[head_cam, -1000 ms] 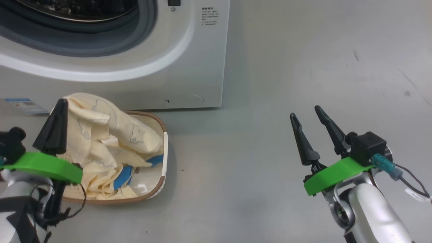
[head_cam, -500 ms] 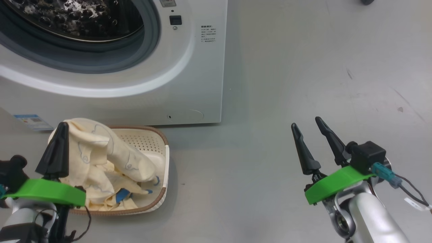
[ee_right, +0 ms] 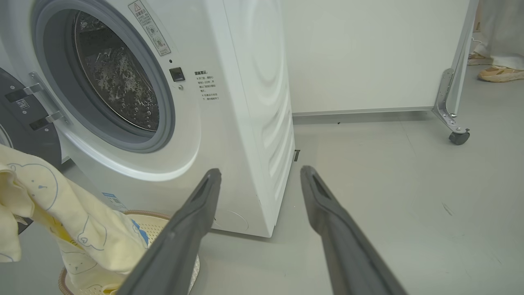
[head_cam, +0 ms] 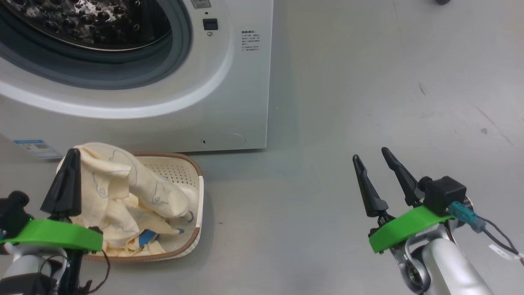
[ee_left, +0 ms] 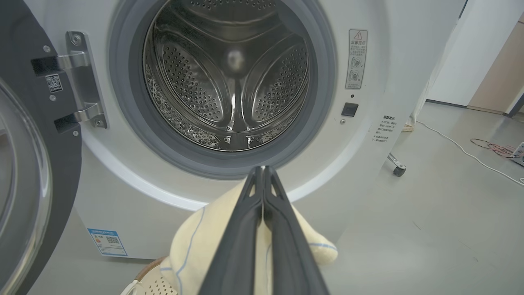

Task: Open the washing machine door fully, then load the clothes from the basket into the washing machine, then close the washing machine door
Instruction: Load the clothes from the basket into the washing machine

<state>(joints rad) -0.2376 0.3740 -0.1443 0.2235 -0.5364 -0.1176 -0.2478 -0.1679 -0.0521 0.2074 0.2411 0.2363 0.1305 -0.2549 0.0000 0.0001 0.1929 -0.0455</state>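
Grey scuffed floor beside washing machine

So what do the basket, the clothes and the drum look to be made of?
The basket: likely moulded plastic, matte cream, evenly perforated, brown woven-look rim. The clothes: soft matte fabric, perhaps cotton; it folds and drapes. The drum: seemingly stainless steel, shiny with reflections, perforated.
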